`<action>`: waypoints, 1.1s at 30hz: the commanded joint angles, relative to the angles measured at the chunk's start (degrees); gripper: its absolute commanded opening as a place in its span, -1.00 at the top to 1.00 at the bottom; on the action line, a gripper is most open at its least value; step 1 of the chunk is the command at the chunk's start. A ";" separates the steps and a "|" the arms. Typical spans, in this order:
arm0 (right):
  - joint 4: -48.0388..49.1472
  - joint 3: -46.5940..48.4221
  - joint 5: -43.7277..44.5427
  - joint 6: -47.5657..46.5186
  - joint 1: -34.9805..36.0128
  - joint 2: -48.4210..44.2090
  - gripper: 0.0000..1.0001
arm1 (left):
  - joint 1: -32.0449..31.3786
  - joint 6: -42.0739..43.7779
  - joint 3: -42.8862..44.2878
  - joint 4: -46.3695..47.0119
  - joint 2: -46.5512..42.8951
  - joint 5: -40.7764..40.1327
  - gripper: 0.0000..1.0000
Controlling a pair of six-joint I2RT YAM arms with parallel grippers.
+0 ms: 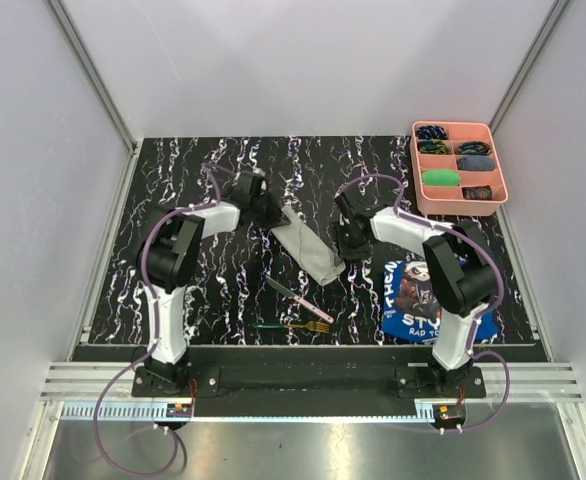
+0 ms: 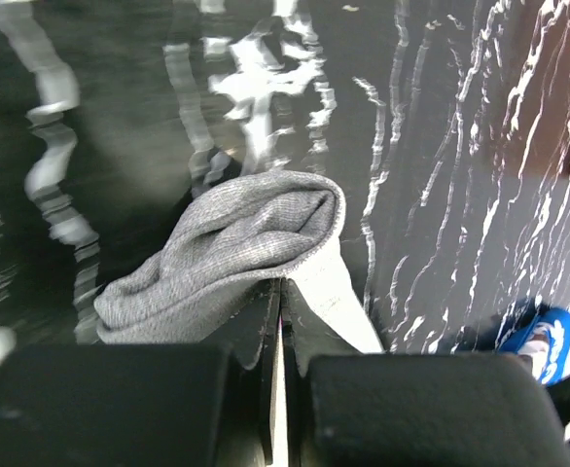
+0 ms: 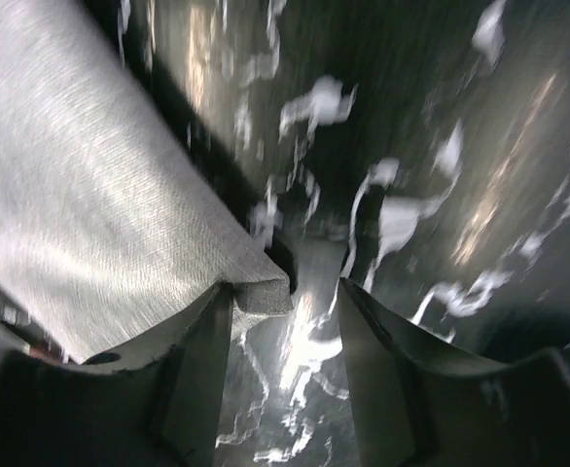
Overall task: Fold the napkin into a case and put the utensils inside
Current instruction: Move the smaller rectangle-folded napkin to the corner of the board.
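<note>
- Top view: the napkin point(image 1: 308, 245), folded into a narrow grey strip, lies slanted at the centre of the black marbled table point(image 1: 173, 160). It runs from upper left to lower right.
- The left gripper point(image 1: 263, 205) is at the strip's upper end. In the left wrist view its jaws are pressed together, clamped on the napkin's point(image 2: 236, 248) bunched end, which is raised off the table there.
- The right gripper point(image 1: 348, 250) is at the strip's lower end. In its wrist view the right gripper point(image 3: 285, 290) has its jaws apart. The napkin's point(image 3: 100, 214) folded corner touches the finger on the left of the frame, with bare table between the jaws.
- The knife point(image 1: 298, 297) lies just below the strip's lower end, and the fork point(image 1: 293, 326) lies below that, near the table's front edge.
- A pink tray point(image 1: 415, 165) sits in the upper right corner, well apart from the napkin.
- A blue cloth point(image 1: 413, 300) lies lower right, partly under the right arm.
- Bare table runs along the top edge and down the left side.
</note>
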 commanded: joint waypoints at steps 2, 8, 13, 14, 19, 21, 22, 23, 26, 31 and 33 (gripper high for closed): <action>0.57 12.39 11.59 -6.09 -0.21 7.79 -0.19 | 4.24 -3.17 -9.76 2.90 -6.42 -3.38 0.95; -7.50 35.96 12.13 -8.73 -0.56 18.51 -0.35 | 6.00 -8.62 -21.73 6.94 -15.81 -5.92 0.95; -12.08 44.44 7.29 -5.40 -0.38 18.27 -0.43 | 6.00 -11.35 -29.90 9.85 -24.26 -4.70 0.91; -12.00 43.47 7.55 -4.35 -0.47 15.91 -0.46 | 6.00 -10.92 -30.18 9.59 -27.32 -4.70 0.89; -10.86 33.21 6.42 3.57 -0.38 8.60 -0.52 | 6.00 -5.03 -26.06 2.05 -31.13 -2.42 0.82; -8.07 29.51 1.79 7.41 -0.38 5.88 -0.52 | 6.00 -3.71 -25.09 1.32 -30.26 -1.36 0.84; -6.48 25.66 -0.42 9.01 -0.38 5.35 -0.52 | 6.00 -3.44 -25.26 1.76 -29.99 -0.49 0.84; -4.20 23.53 -3.14 10.24 -0.38 4.12 -0.50 | 6.00 -3.35 -25.35 1.85 -29.21 -0.48 0.85; 5.03 16.32 -9.75 15.08 -0.47 3.06 -0.40 | 6.09 -2.30 -25.52 1.68 -27.36 -0.21 0.90; 13.57 12.70 -15.47 17.02 -0.38 4.81 -0.26 | 6.53 -1.95 -29.11 2.55 -27.61 -5.11 0.96; 15.58 12.52 -17.31 17.46 -0.29 6.65 -0.19 | 6.62 -2.38 -31.40 5.61 -29.02 -6.80 0.96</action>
